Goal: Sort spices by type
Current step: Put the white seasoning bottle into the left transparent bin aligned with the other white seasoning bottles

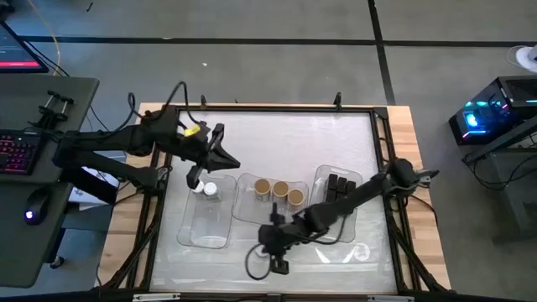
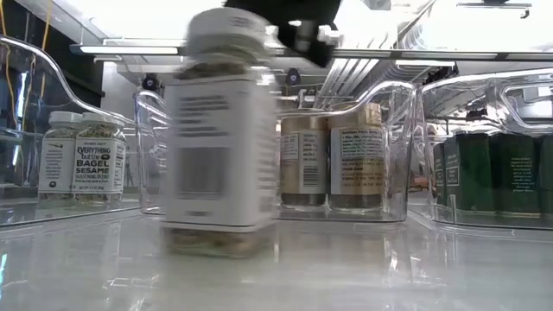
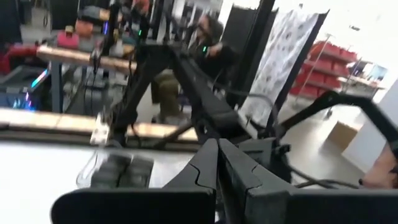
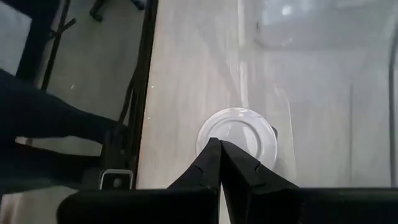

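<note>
Seemingly mid-sort: right gripper (image 4: 219, 149), fingers pressed together and empty, hovers over a white-lidded jar (image 4: 238, 134); next it must open, then grasp the lid

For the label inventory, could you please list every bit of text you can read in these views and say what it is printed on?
"EVERYTHING", "BAGEL SESAME": label of a clear jar in the left tray, low view.
Smaller print on that label: too small to read.
White-lidded jar at front: label blurred, unreadable.
Tan-topped jars: print too small.
Black boxes: too small.
Other views: none legible.
</note>
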Controlling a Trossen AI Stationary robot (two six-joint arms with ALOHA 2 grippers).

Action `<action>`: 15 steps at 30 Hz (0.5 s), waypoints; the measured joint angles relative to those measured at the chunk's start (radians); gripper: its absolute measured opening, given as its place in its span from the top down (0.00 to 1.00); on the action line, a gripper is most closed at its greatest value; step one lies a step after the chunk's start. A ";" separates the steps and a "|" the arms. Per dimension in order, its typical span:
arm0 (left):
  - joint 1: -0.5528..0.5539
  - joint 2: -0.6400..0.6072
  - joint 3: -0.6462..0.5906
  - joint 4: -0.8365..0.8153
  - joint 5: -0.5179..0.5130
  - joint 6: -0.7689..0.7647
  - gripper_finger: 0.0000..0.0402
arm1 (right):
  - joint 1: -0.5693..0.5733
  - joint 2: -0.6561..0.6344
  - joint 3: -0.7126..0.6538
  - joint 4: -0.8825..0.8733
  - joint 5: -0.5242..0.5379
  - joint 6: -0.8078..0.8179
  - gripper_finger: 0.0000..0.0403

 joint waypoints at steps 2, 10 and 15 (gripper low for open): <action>-0.008 0.000 0.000 -0.039 -0.009 0.001 1.00 | -0.013 0.022 0.044 -0.005 -0.010 -0.059 1.00; -0.012 -0.010 0.000 -0.136 -0.010 0.027 1.00 | -0.034 0.021 0.204 -0.359 0.120 -0.180 1.00; -0.059 -0.009 0.000 -0.192 -0.015 0.048 1.00 | -0.033 0.010 0.288 -0.607 0.161 -0.198 1.00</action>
